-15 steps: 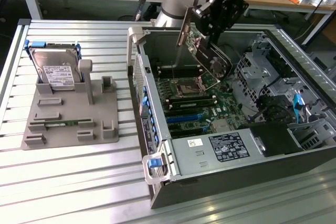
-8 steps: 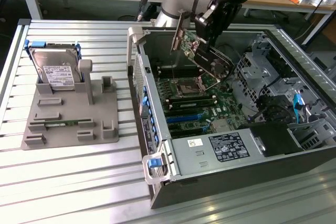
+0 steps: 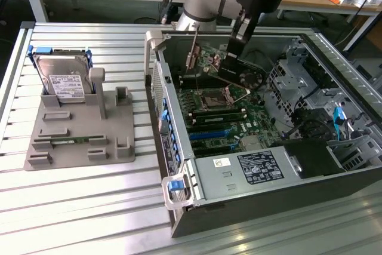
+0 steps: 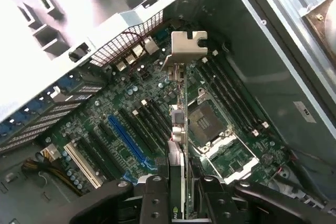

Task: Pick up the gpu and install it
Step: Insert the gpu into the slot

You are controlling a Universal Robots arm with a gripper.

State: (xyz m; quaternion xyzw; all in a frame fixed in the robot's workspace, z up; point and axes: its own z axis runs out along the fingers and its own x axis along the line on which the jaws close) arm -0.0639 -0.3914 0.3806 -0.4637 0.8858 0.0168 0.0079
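While gripped edge-on in hand [image 4: 182, 190], gpu [image 4: 178, 116] hangs above motherboard [image 4: 105, 103].

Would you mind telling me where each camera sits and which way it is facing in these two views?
Exterior view: off the arm, high over the table, looking down into the open computer case; the arm and the gripper holding the gpu show.
Wrist view: on the wrist, looking down along the held gpu onto the motherboard; the gripper shows.
Shared: the gpu, the motherboard and its CPU socket.
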